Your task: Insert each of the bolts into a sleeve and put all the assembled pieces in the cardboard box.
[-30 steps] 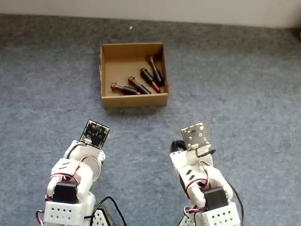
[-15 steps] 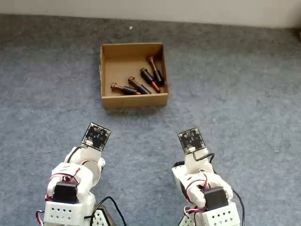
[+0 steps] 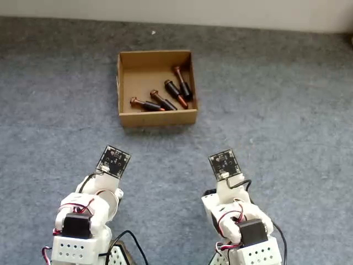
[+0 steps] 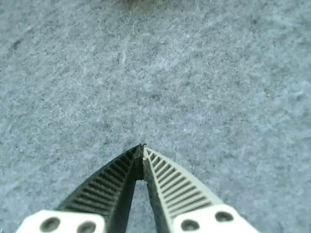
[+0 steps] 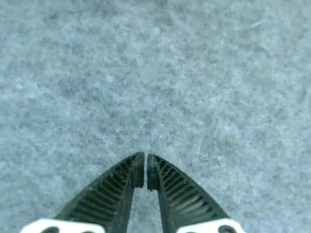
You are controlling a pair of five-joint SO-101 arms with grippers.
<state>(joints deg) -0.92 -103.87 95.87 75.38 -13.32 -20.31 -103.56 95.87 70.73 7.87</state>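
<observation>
The cardboard box (image 3: 126, 120) sits on the grey carpet at the far middle of the high view. Inside it lie several copper bolts in black sleeves (image 3: 175, 93), gathered toward its right and near side. Both arms are folded back near the front edge, well short of the box. My left gripper (image 4: 143, 154) is shut with nothing between its ribbed fingers and points at bare carpet. My right gripper (image 5: 146, 165) is shut too, tips nearly touching over bare carpet. In the high view the left arm's wrist (image 3: 112, 163) and the right arm's wrist (image 3: 224, 164) stand side by side.
Grey carpet (image 3: 276, 110) surrounds the box on all sides. A pale wall strip (image 3: 220, 11) runs along the far edge. The arm bases (image 3: 77, 245) stand at the front edge with loose cables beside them.
The right arm has pulled back toward its base and tilted its wrist down. The left arm has drawn back a little. The box and its pieces have not moved.
</observation>
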